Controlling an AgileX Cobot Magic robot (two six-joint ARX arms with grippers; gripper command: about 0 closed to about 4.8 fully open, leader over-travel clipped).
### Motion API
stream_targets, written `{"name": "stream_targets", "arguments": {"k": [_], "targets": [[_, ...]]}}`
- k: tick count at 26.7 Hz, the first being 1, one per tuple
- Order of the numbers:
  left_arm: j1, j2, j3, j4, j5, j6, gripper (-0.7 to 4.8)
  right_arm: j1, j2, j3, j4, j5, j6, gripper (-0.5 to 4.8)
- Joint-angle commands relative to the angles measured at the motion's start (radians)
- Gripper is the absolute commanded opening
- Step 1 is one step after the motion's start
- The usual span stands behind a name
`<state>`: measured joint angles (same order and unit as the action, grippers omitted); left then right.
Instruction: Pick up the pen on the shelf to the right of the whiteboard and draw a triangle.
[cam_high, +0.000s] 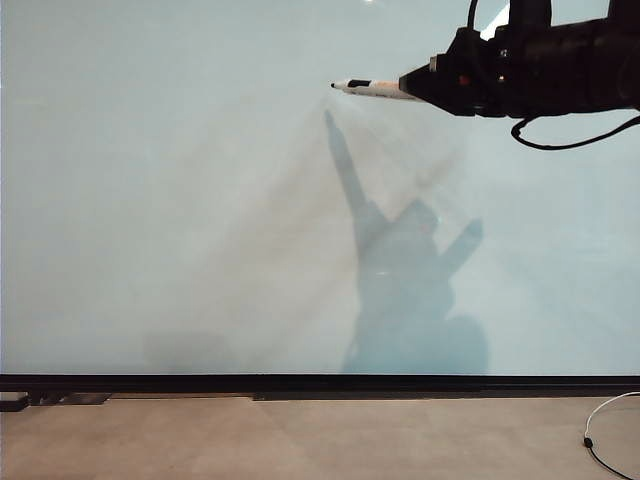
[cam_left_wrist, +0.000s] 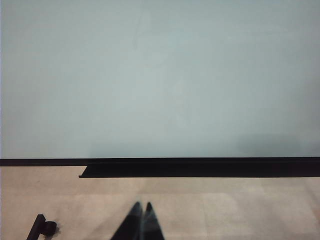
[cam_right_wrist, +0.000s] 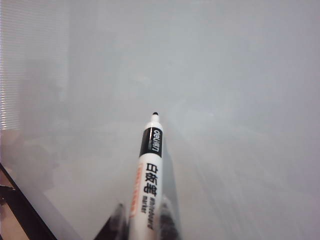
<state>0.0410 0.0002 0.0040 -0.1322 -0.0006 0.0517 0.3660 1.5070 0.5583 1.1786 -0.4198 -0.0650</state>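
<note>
Near, low over the beige tabletop (cam_left_wrist: 225, 210): left gripper (cam_left_wrist: 141, 206), two dark pointed fingers pressed together, tips aimed at the board's thin black bottom edge.

Higher, upper right of the exterior view: black right arm (cam_high: 560, 65) stretched level, reaching leftward. Right gripper (cam_right_wrist: 142, 212) pinches the slim white marker pen with black tip and black-and-red barrel markings (cam_high: 372, 89), tip leading.

Behind: large glossy pale grey-white whiteboard (cam_high: 180, 200). Arm's shadow falls across it. Whether the tip touches, cannot tell.
</note>
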Motion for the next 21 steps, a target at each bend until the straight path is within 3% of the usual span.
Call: {"name": "stream_targets", "arguments": {"k": [1, 21], "targets": [[0.000, 0.000, 0.003, 0.006, 0.004, 0.000, -0.05, 0.000, -0.003, 0.001, 0.015, 0.035, -0.002, -0.04], [0.000, 0.000, 0.003, 0.006, 0.004, 0.000, -0.05, 0.000, 0.030, 0.000, 0.000, 0.087, -0.011, -0.04]]}}
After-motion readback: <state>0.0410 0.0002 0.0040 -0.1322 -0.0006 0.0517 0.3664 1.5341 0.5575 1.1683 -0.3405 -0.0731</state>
